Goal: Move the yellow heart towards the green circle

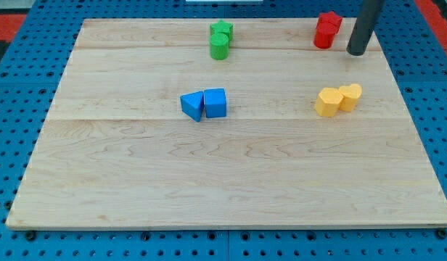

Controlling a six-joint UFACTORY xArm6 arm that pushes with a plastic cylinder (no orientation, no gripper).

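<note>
While the wooden board lay across a blue pegboard table, my tip rested at the far right, just right of two red blocks; being a bare rod, it had no jaws to open or close. Blue triangle and blue cube touched near centre. Yellow hexagon touched the yellow heart at right, nearer than the tip. Green star and green circle sat far centre, well apart from the heart.
</note>
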